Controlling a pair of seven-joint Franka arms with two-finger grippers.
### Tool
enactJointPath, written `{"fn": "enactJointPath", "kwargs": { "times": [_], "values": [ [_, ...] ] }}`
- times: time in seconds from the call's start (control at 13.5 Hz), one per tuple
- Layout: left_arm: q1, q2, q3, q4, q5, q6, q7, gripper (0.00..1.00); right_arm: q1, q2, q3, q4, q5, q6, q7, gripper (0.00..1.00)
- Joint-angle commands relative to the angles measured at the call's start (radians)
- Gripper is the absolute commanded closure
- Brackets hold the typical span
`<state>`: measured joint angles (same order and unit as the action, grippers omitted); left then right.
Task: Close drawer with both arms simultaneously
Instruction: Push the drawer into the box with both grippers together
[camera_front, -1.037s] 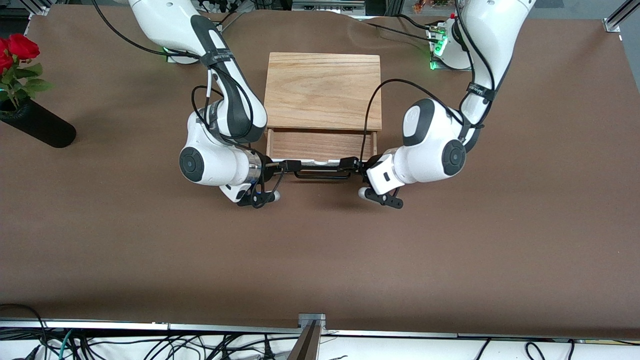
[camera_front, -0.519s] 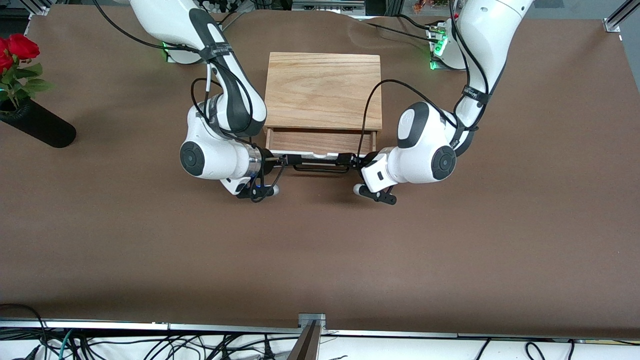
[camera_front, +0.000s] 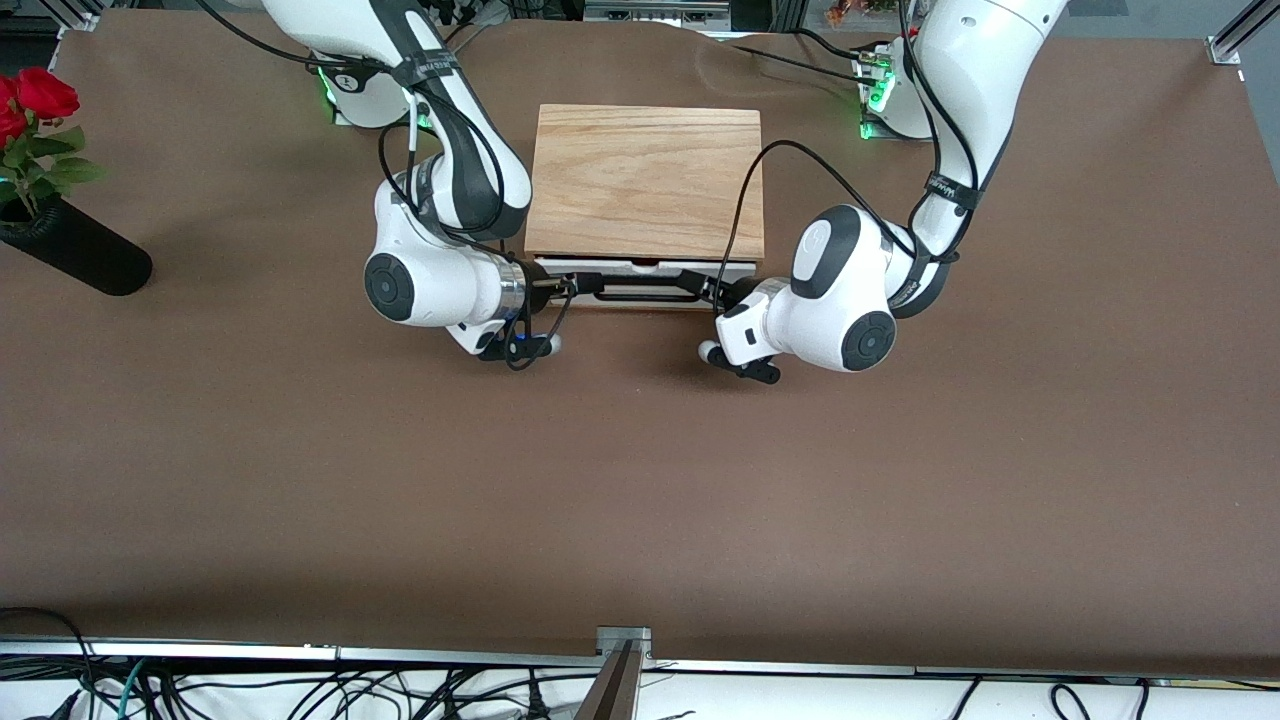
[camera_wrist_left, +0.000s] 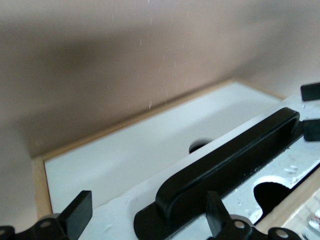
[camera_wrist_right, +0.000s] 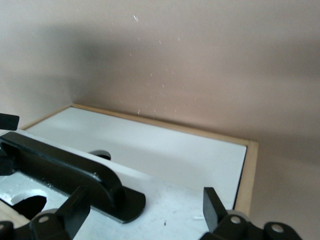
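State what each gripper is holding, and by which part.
Nothing is held. The left gripper and the right gripper are both open, each straddling one end of the drawer's black handle without clamping it.

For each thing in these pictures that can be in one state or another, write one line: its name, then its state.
drawer: pushed almost fully into the box, only its white front showing.
handle: both grippers at its ends, one each.
left gripper: open, fingers straddling one handle end.
right gripper: open, at the handle's other end.
vase: tilted, holding red roses.
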<state>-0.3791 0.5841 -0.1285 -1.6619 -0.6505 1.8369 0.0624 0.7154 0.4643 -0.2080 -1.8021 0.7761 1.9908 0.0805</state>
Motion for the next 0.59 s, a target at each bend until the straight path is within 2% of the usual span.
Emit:
{"fn": "enactJointPath", "kwargs": {
  "times": [0.0,0.3,0.44,0.52],
  "values": [
    [0.002,-0.003,0.009,-0.016,-0.011,-0.085,0.008,0.00,0.004,-0.065,0.024,-0.094,0.005,0.016,0.013,0.00],
    [0.031,-0.012,0.010,0.008,-0.008,-0.128,0.008,0.00,0.003,-0.079,0.015,-0.086,-0.006,0.005,0.010,0.00],
    [0.046,-0.027,0.013,0.057,-0.006,-0.152,0.002,0.00,0.001,-0.082,-0.069,-0.033,-0.018,-0.026,0.001,0.00],
    [0.051,-0.033,0.018,0.089,-0.005,-0.166,0.000,0.00,-0.011,-0.073,-0.114,0.034,-0.053,-0.112,-0.004,0.00]
  ]
}}
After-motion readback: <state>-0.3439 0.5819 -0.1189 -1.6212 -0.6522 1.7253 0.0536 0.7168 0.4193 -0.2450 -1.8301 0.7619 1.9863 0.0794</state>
